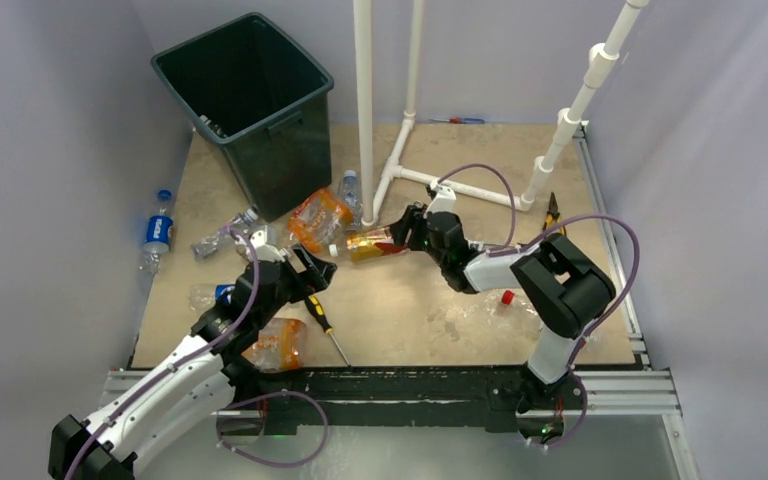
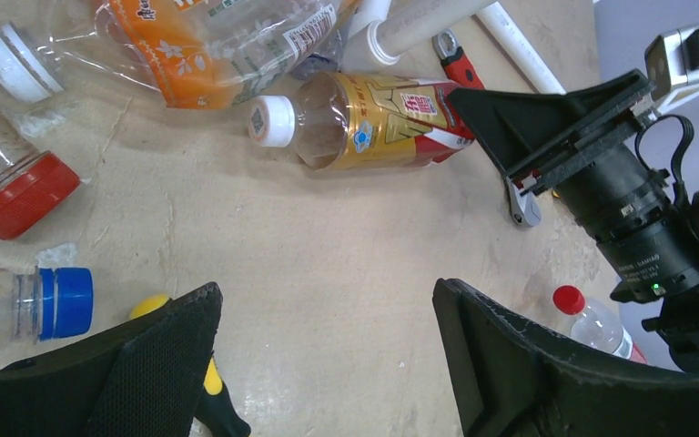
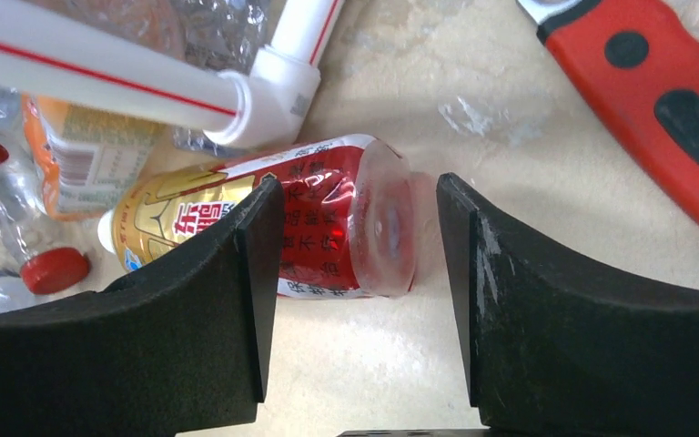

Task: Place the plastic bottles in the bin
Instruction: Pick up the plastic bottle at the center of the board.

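Black fingers (image 3: 546, 319) of the right gripper (image 3: 359, 196) fill the near edge of the right wrist view. They are half spread and straddle the base end of the red-and-gold bottle (image 3: 323, 228). One finger lies against the label and the other stands just clear of the base, so I judge nothing is pinched yet.

From above, that bottle lies mid-scene on the table (image 1: 410, 320). Its long axis runs left to right, white cap to the left and base to the right, straight into the right gripper. The left gripper (image 2: 326, 289) hovers to the left of it and nearer, spread wide around nothing. The right arm is plainly the closer one. The bin (image 1: 317, 80) stands at the back, left of centre, a short way from the bottle.

Counted from above, this one included:
- at least eight plastic bottles (image 1: 318, 220) on the table, with some perhaps hidden under the arms
- one bin
- at least two screwdrivers
- one red wrench (image 3: 655, 109)
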{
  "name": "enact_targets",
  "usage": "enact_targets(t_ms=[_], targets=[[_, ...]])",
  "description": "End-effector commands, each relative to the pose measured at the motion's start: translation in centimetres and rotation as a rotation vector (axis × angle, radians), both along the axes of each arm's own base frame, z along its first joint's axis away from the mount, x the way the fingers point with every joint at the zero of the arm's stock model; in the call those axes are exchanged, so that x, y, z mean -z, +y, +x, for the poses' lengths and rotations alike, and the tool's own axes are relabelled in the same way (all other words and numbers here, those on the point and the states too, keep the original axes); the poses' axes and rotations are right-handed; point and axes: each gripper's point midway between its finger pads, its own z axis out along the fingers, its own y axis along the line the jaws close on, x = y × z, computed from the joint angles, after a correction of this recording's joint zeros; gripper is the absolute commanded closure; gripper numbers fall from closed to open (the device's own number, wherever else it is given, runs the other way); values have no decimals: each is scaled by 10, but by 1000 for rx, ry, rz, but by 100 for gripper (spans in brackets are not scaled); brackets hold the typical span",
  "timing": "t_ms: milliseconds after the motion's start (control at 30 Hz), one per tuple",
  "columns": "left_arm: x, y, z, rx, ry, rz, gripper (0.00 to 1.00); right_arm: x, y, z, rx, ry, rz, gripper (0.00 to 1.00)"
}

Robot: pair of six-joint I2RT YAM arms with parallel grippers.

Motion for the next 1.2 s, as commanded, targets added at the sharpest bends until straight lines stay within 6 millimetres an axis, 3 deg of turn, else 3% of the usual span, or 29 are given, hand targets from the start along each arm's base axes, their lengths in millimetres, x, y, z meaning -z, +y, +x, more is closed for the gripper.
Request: enact_targets(t_ms=[0,233,400,500,633,767,967,1167], targets=[[-9,-12,9,21,-33,-48,14,-12,4,-23,-53,-39,41,38],[0,-21,17,42,-5,-9,16,-2,7,-81,-86,-13,45,39],[-2,-21,22,30,-14,-6,17,-19,-11,-110,-77,-31,84,39],[-3,-23,24,34,-16,-13,17,-44,-21,-117,-76,-73,101,35],[-1,-25,26,31,-6,-8,15,-67,-35,-129,-90,-115,98,22],[-2,-23,25,22,2,-15,11,-83,-35,-139,-157,-157,80,10],[11,-11,15,-21,50,1,4,-89,-25,-148,-247,-172,70,1],[31,-6,6,-21,98,20,1,-80,-15,-150,-299,-170,62,1]])
